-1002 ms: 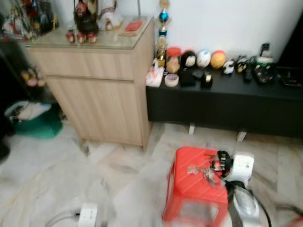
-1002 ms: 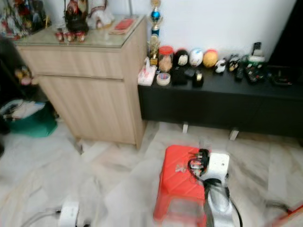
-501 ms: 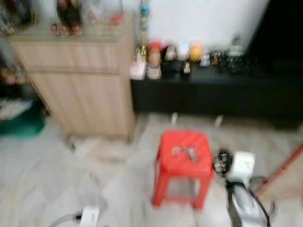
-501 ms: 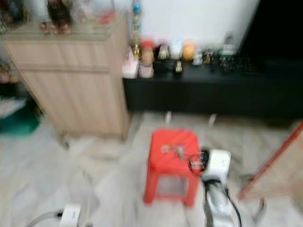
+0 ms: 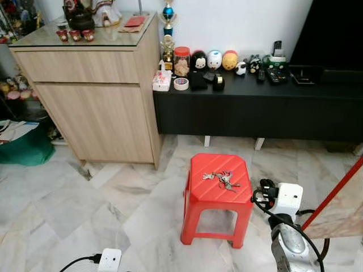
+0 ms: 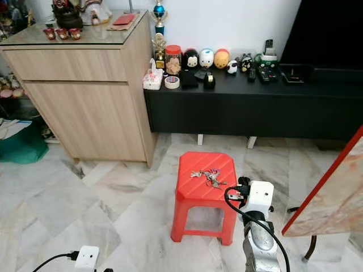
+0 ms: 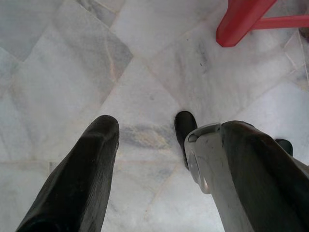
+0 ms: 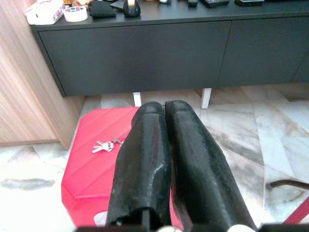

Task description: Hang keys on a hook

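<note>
Right gripper (image 8: 161, 108) raised at the right side of the red stool (image 5: 195, 190), both black fingers pressed together, holding nothing. Right wrist housing (image 5: 286, 198) seen in the head views just off the stool's right edge, low beside the seat. Left gripper (image 7: 159, 159) hanging idle over the marble floor (image 5: 62, 204), fingers spread apart, empty, with 1 stool leg (image 7: 241, 19) near it.

Keys (image 5: 222, 179) lying flat on the stool seat, roughly central, nearer the far edge than the near one, well clear of all 4 corners. 1 bunch, several keys fanned out on a ring; ring itself too small to make out clearly.

Handling, as judged: light, rigid metal, loose-jointed, so likely to swing and rattle once lifted. Thin and flat against smooth plastic, hence apt to slide away from closing fingers. Not fragile. Best hold judged to be at the ring or the thickest cluster where the keys overlap, pinched from above, leaving the ring free for hanging.

Beyond the stool: black low cabinet (image 5: 255, 113) along the wall, small ornaments on top, wooden cabinet (image 5: 91, 107) at its left. No hook identifiable.
</note>
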